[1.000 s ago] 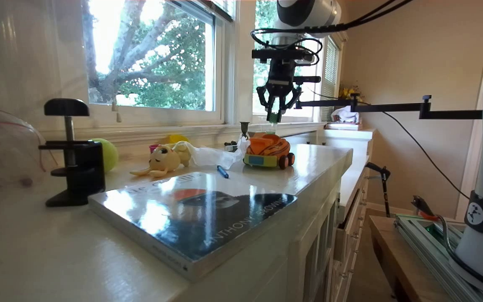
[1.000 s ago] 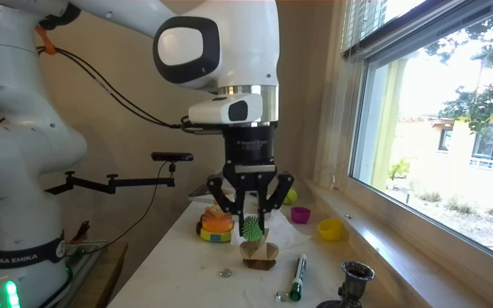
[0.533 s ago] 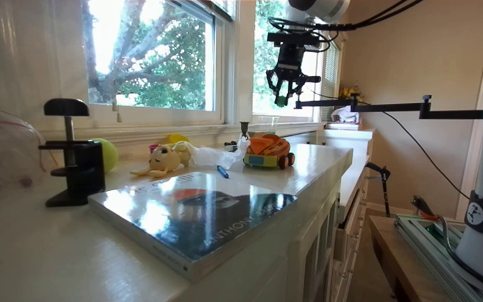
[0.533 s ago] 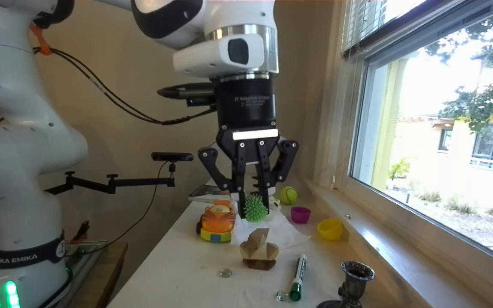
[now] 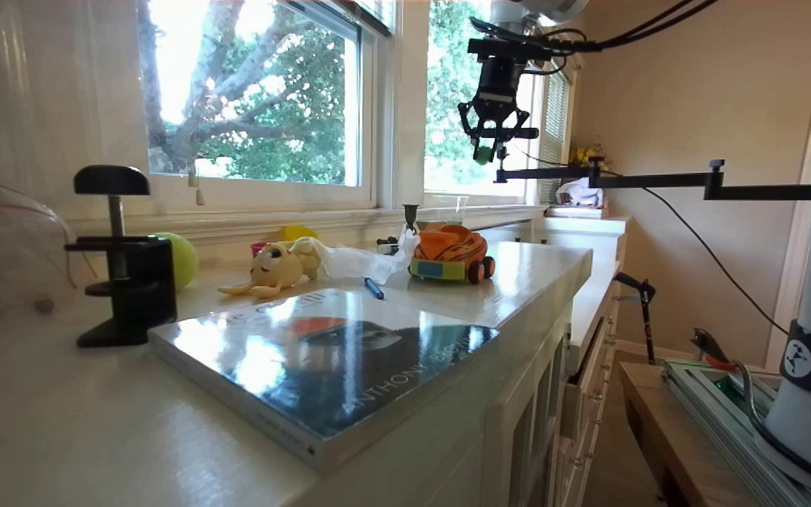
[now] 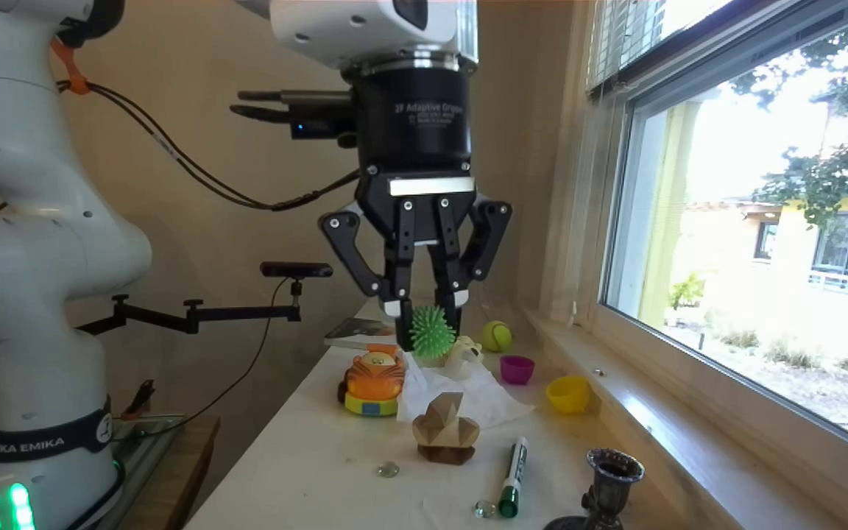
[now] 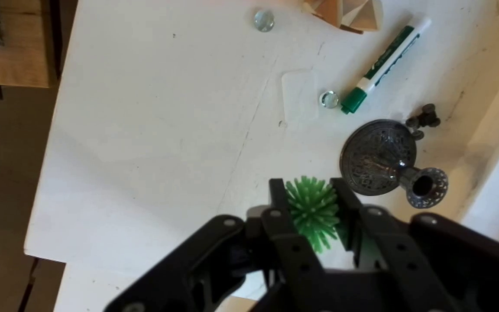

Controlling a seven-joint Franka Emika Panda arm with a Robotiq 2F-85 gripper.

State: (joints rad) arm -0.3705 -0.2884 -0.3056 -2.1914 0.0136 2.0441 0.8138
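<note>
End effector (image 6: pixel 430 327) grips spiky green ball (image 7: pixel 312 212) btwn its fingertips, jaws parted just enough for it, one finger (image 7: pixel 277 190) touching each side. Ball hangs in mid-air, well above tabletop (image 7: pixel 167 130), & fingers point down, near vert., in both exterior views. Arm (image 6: pixel 48 258) stretches out over tabletop, wrist up high; in an exterior view, top frame edge cuts off some upper links. Wrist view: ball shows lower L of candlestick (image 7: pixel 388 167), w/ green-capped marker (image 7: pixel 379 69) farther up in frame; clear bead (image 7: pixel 329 99) sits just beside marker's cap.
</note>
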